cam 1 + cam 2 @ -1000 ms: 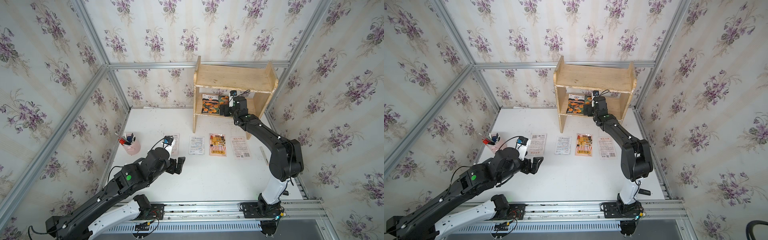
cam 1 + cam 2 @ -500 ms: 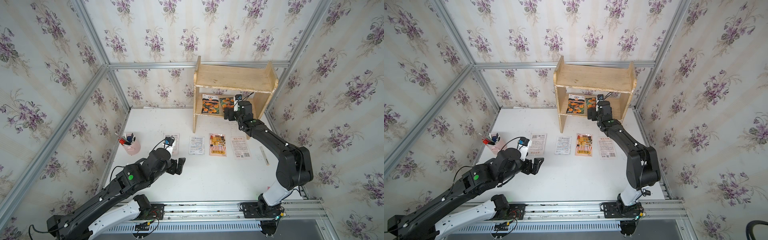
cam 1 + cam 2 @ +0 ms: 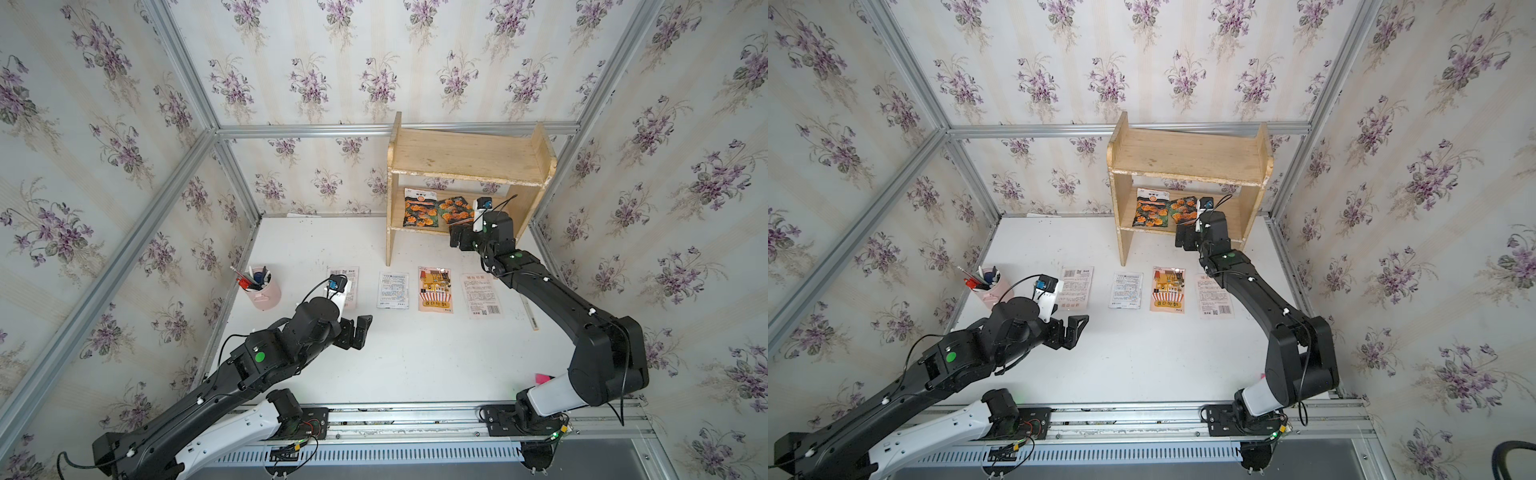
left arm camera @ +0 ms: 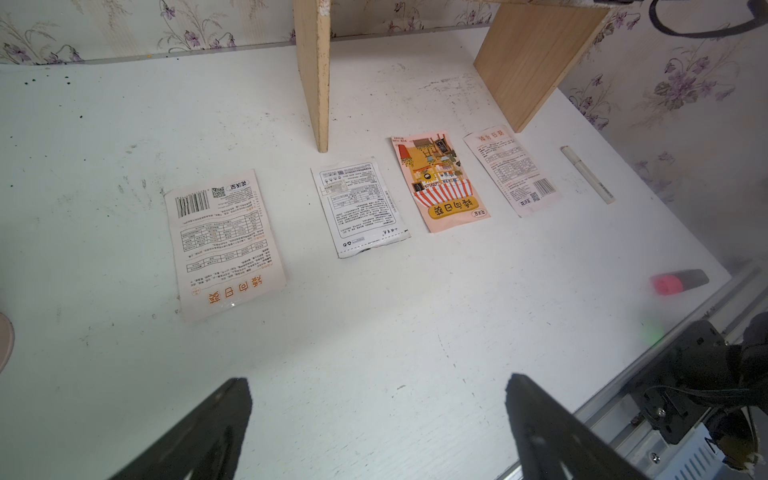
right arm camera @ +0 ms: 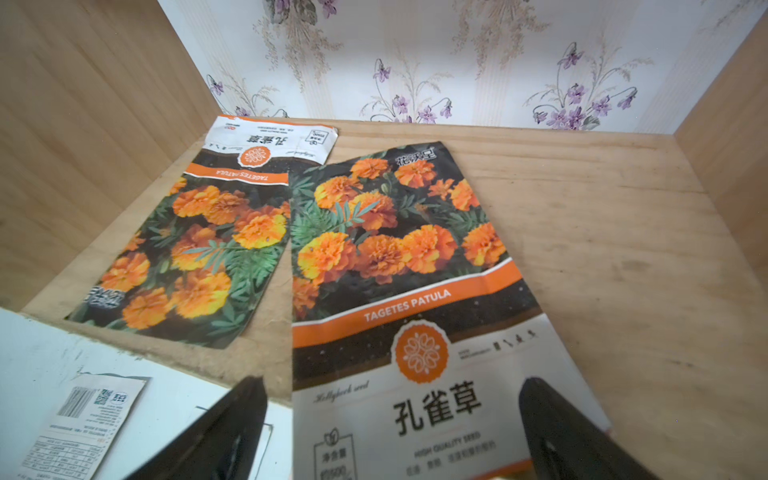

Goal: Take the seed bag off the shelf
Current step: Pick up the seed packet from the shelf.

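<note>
Left claw (image 3: 360, 332): lower left of centre in a top view, above bare tabletop; jaws spread wide, nothing between them.
Tabletop (image 3: 415, 365): white, matt, flat; scuffed and flecked with dark specks.
Packet row (image 3: 435, 289): four flat rectangular packets side by side across mid-frame, apart from one another. Three are white with fine print and barcodes, one peach with a striped illustration.
Pen cup (image 3: 266, 293): pink cylinder left of the row, holding pens.
Right claw (image 5: 391, 382): at the front of the shelf's lower tier, jaws spread wide. The seed bag's near end lies between the fingers; contact cannot be told, no grip evident.
Seed bag (image 5: 399, 257): on the lower tier, upper right of centre in both top views. It is a flat, glossy rectangular pouch with orange marigolds on dark foliage, an orange band reading TAGETES PATULA and a white panel with black characters. It lies askew, its edge meeting the second seed bag (image 5: 199, 249).
Shelf (image 3: 465, 156): pale raw wood with visible grain, two tiers, flat side panels, chipped whitish edges; against the back wall.
</note>
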Action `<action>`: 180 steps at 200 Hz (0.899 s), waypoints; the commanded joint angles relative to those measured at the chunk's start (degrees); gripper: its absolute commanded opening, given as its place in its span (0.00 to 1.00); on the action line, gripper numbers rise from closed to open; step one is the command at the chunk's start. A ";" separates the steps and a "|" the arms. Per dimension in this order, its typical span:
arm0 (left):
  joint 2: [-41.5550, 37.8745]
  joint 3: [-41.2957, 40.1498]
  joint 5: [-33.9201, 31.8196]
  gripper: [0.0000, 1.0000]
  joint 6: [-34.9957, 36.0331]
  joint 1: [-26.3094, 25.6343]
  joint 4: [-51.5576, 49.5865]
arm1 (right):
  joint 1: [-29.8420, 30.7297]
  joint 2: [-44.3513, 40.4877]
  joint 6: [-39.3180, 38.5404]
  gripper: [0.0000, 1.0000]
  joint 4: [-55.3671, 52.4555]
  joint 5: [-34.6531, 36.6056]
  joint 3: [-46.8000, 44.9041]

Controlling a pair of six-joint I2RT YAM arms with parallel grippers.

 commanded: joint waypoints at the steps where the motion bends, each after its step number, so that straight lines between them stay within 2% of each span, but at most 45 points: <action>1: -0.31 0.28 -0.18 1.00 0.37 0.07 1.27 | 0.47 -1.04 3.23 0.99 -0.81 -1.67 -0.36; 59: -0.90 -0.04 -0.22 1.00 0.21 0.03 1.60 | 0.77 -2.98 5.28 0.99 -1.62 -4.45 -1.06; 95: -1.46 -0.21 -0.26 1.00 0.21 0.07 1.75 | 0.77 -8.50 8.63 0.97 -0.86 -6.44 -4.63; 129: -1.82 -0.04 -0.34 1.00 -0.10 0.01 2.02 | -0.37 -14.72 16.82 0.96 -1.49 -8.49 -8.72; 180: -1.50 0.07 1.12 1.00 0.15 0.01 2.43 | -6.99 -21.74 31.29 0.89 4.77 -20.85 -16.19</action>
